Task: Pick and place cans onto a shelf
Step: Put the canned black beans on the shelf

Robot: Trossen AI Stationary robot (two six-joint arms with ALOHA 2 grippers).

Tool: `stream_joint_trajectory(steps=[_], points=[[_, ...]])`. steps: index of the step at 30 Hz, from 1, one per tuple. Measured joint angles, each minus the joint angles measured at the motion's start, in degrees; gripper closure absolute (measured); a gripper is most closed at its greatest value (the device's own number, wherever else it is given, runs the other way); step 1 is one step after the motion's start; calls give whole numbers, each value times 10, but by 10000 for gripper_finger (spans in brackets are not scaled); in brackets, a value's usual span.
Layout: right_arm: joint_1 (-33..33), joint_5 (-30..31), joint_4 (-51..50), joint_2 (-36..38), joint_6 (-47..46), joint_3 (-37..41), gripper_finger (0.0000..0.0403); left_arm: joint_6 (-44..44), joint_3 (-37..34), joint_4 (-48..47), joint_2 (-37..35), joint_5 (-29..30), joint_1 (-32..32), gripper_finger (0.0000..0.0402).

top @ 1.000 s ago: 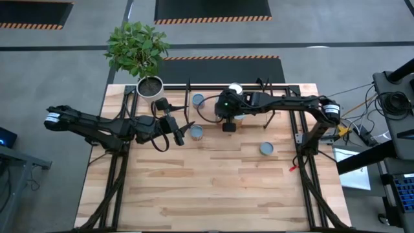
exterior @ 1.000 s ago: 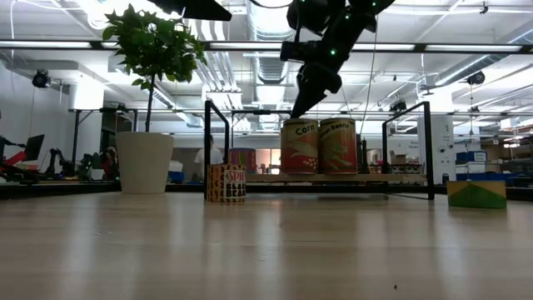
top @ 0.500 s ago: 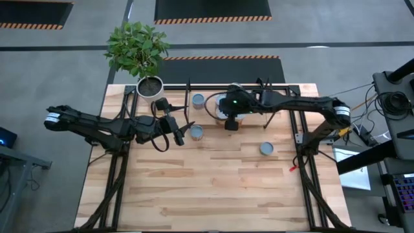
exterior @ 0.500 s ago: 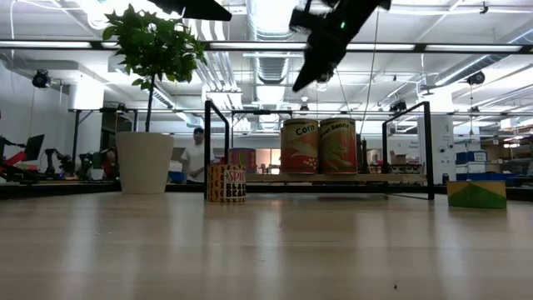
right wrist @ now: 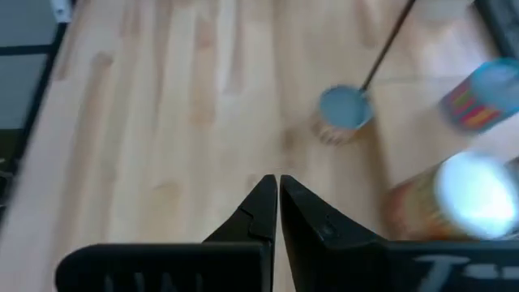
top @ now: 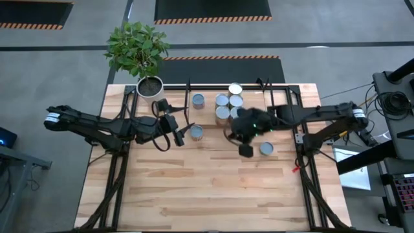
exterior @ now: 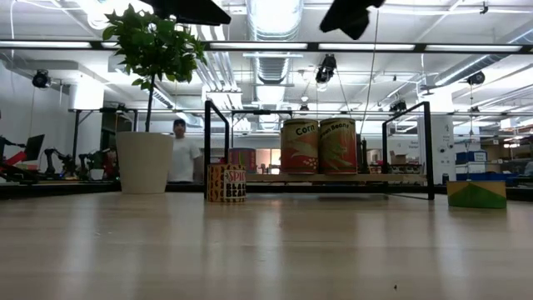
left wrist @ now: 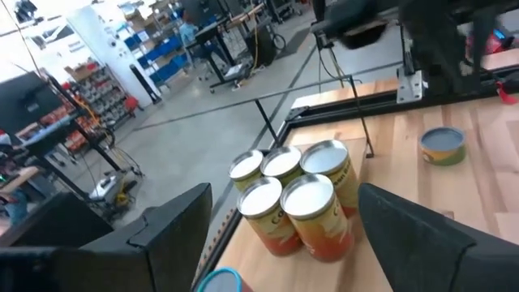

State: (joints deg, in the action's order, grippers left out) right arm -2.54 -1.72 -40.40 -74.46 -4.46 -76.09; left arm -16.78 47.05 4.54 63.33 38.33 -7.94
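Several tall cans (top: 229,102) with silvery tops and orange sides stand close together on the shelf (top: 284,88) at the table's far side; the low view shows two of these cans (exterior: 319,146) upright on the shelf's board (exterior: 375,177). A short can (top: 198,100) stands farther left on it. Two more short cans rest upright on the tabletop: one (top: 196,133) just right of my open left gripper (top: 179,133), one (top: 266,149) just right of my shut right gripper (top: 246,151). Both grippers hang in the air and hold nothing. The right wrist view shows a short can (right wrist: 344,110) beyond the right gripper (right wrist: 277,203).
A white pot with a green plant (top: 149,85) stands at the table's far left corner. The near half of the wooden tabletop (top: 213,194) lies bare. A person (exterior: 177,154) stands in the room beyond the table.
My right gripper has drawn back from over the shelf's cans toward the table's near edge and a little to the right, rising and turning as it went, and has stayed shut. The cans on the shelf have kept their places.
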Motion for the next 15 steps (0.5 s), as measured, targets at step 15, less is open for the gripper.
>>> stream_joint_trajectory(steps=[15], points=[[-102, 69, -8, -37, -78, 63, 394, 152, 0, -142, 4, -51, -1, 112]])
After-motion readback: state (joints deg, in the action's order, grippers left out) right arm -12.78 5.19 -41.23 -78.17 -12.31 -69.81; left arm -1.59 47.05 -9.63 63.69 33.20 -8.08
